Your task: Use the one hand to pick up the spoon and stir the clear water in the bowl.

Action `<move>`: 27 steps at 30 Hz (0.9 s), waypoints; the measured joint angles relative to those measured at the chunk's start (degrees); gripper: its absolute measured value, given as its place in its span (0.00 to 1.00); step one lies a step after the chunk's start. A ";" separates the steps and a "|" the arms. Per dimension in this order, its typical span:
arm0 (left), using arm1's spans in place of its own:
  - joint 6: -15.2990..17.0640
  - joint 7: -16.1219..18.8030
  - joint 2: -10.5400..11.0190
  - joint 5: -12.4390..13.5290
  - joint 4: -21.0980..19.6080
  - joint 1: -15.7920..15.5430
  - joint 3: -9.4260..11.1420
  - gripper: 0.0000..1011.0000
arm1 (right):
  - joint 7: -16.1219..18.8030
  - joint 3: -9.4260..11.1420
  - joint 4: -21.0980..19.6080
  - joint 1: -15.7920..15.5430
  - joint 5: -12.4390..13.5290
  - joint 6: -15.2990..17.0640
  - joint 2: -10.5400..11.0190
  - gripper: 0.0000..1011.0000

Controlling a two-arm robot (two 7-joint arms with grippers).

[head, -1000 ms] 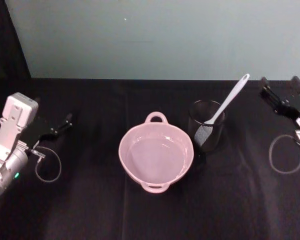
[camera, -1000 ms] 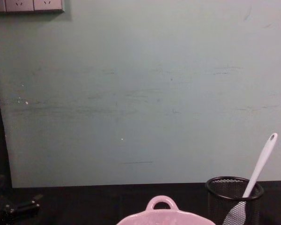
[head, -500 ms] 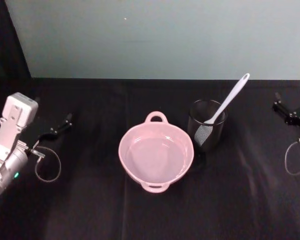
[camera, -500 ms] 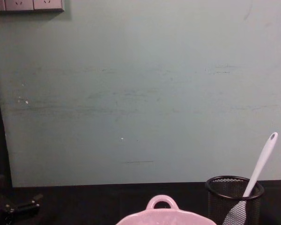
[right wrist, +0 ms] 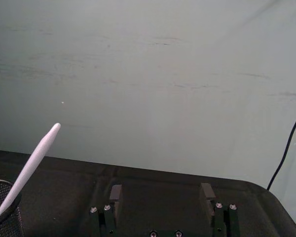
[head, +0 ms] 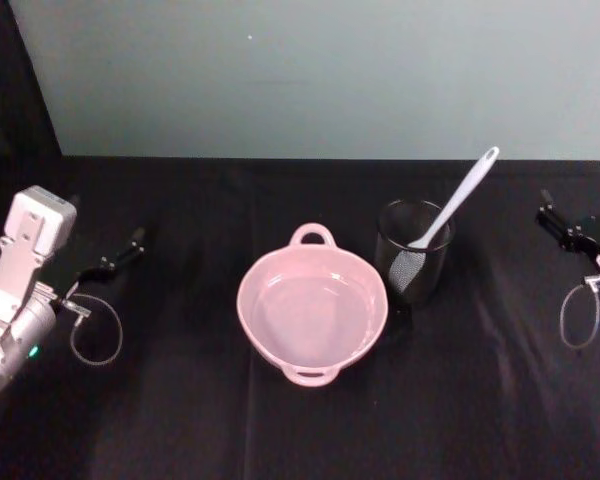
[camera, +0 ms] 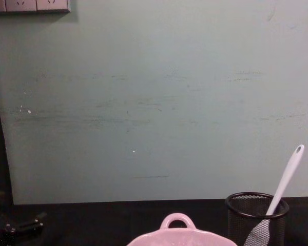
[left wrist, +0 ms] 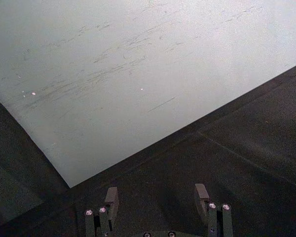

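The pale pink bowl [head: 246, 300] with clear water stands at the table's middle; its loop handle and far rim show in the chest view [camera: 177, 236]. The white spoon [head: 461, 198] leans head down in a black wire-mesh cup [head: 413, 262] just right of the bowl, its handle pointing up and to the right [camera: 286, 177] [right wrist: 31, 164]. My right gripper [head: 552, 212] hangs at the far right, well away from the cup, open and empty [right wrist: 161, 192]. At the far left my left gripper [head: 132, 244] is open and empty too [left wrist: 156, 197].
A black cloth covers the table [head: 180, 420], with a pale green wall [head: 310, 70] behind it. Cable loops hang by each wrist: the left cable loop [head: 95, 335] and the right cable loop [head: 578, 318]. Sockets [camera: 31, 5] sit high on the wall.
My right gripper has drawn back from the far right corner toward the near side, then edged slightly left. The left gripper has stayed in place. Bowl, cup and spoon are unmoved.
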 joint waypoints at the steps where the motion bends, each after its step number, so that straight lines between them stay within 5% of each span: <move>1: 0.00 0.00 0.00 0.00 0.00 0.00 0.00 1.00 | 0.00 0.01 -0.04 -0.01 0.01 0.00 0.02 0.99; 27: 0.00 0.00 0.00 0.00 0.00 0.00 0.00 1.00 | -0.02 0.06 -0.46 -0.29 0.21 0.10 0.31 0.99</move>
